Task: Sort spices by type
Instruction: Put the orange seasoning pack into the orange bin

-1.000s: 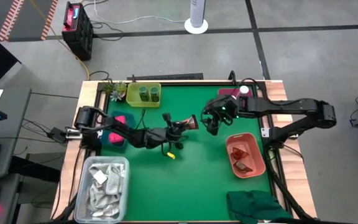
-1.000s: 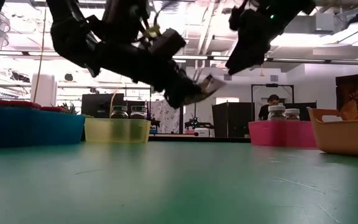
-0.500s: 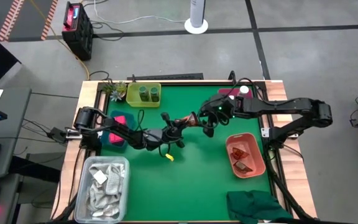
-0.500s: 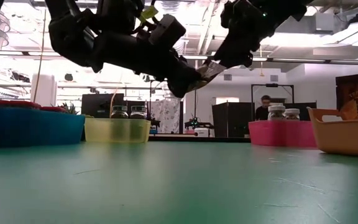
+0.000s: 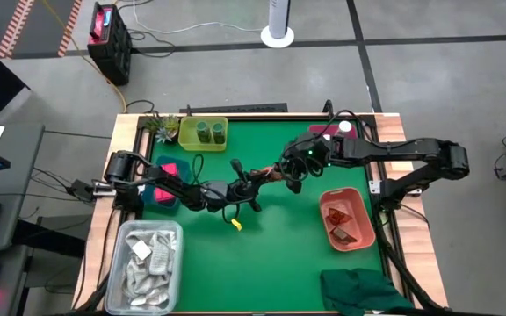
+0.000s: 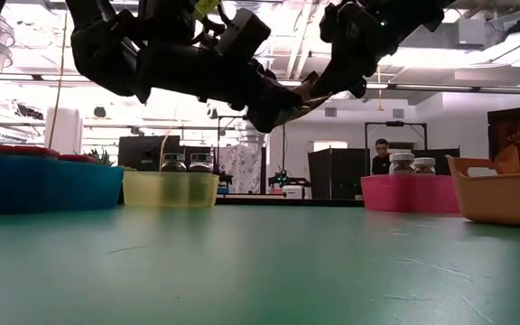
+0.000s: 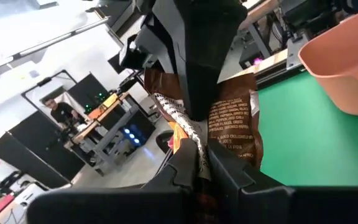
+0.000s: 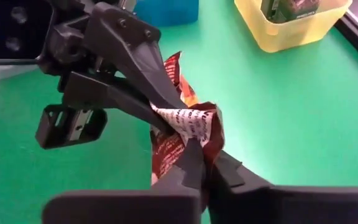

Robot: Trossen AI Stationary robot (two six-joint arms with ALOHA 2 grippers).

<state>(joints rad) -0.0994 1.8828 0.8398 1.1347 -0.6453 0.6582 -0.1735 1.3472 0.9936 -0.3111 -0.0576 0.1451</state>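
Mid-air handover over tabletop (image 5: 271,254) centre: brown sachet (image 5: 269,172) is pinched from both ends, left pincer (image 5: 258,175) clenched on one end, right pincer (image 5: 281,169) clenched on the other. Both grips show in the wrist views, each pincer's fingers closed on crumpled foil with the other arm's fingers meeting it head-on. Sachet (image 6: 298,96) hangs well above the surface, long axis running roughly along the line between the two pincers, slightly tilted. Next move, I'd judge: left lets go, right carries it to the orange bin (image 5: 348,219), which lies just beside the right arm on its near side and already holds brown sachets; right arm is clearly the nearer one. Risk: both pulling at once could tear the pack. Other bins: yellow bin (image 5: 203,132) at the far edge holds two green jars; pink bin (image 5: 325,131) far right holds white-capped bottles (image 6: 412,164); blue bin (image 5: 162,196) at left holds pink packs, partly hidden under the left arm.
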